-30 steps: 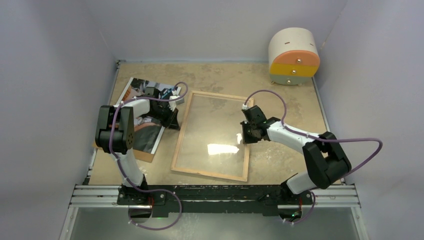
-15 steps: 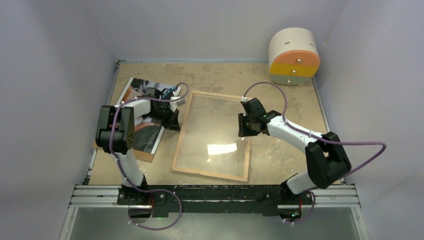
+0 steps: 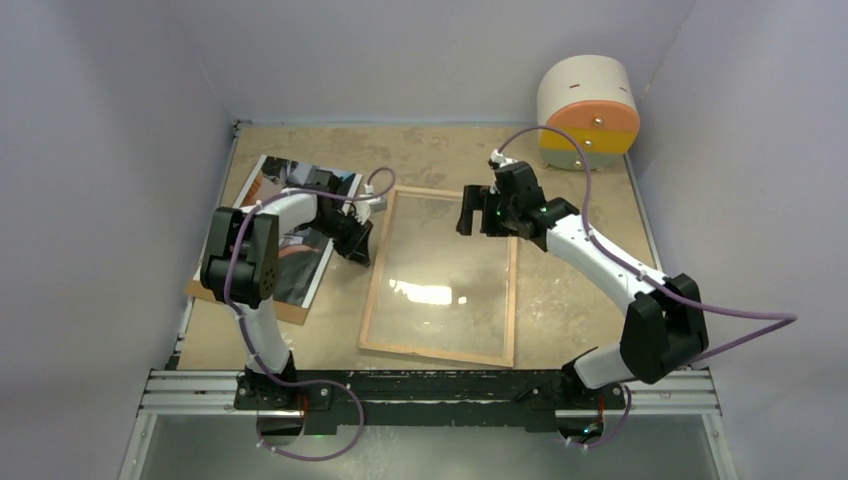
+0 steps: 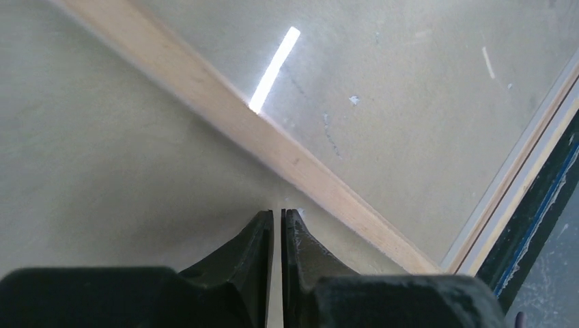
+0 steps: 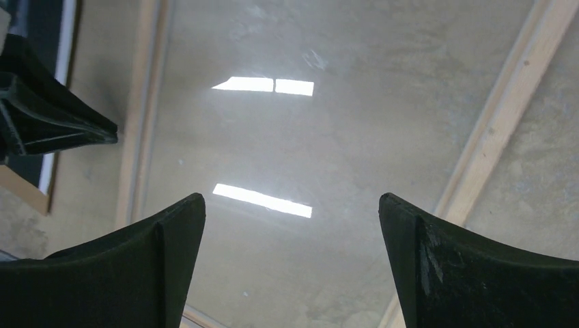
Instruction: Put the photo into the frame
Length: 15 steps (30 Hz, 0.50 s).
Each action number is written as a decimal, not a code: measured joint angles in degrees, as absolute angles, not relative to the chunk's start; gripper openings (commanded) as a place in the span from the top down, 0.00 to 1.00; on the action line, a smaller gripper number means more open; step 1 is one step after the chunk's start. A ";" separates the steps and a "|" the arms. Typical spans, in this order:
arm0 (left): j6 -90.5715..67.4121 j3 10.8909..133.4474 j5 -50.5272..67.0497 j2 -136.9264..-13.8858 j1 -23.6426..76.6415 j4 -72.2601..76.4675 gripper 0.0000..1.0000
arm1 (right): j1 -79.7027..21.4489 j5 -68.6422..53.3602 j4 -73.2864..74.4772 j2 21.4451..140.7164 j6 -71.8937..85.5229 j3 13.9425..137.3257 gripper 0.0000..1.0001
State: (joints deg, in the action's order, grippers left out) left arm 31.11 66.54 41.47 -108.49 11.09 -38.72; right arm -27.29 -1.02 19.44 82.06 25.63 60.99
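The frame lies flat in mid-table, its wood-coloured rear face up, with clear glass inside its rails. The photo, dark with a white border, lies to its left. My left gripper sits low between the photo and the frame's left rail. Its fingers are almost together with only a thin slit and nothing between them. My right gripper hovers over the far part of the glass, open wide and empty. The right wrist view also catches the left gripper's fingers.
A brown hardboard sheet lies under the photo at the left wall. A round white cabinet with orange and yellow drawers stands at the back right. Grey walls close in three sides, and a black rail runs along the near edge.
The right gripper has let go of the frame's right rail, opened wide and moved up toward the far end. The frame has swung and shifted right. The left gripper followed slightly right.
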 measured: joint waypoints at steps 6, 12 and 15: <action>32.53 79.72 38.61 -108.42 0.14 -48.03 0.67 | -33.17 -0.84 16.82 90.72 28.03 73.01 0.01; 32.21 91.20 27.86 -106.76 -18.20 -46.11 0.66 | -41.93 -0.01 13.91 106.19 32.36 88.05 0.03; 31.16 92.29 19.07 -107.13 -22.24 -42.68 0.68 | -45.60 0.16 12.53 114.98 35.29 96.20 0.05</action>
State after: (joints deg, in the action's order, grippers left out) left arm 31.16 92.29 19.07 -107.13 -22.24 -42.68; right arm -45.60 0.16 12.53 114.98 35.29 96.20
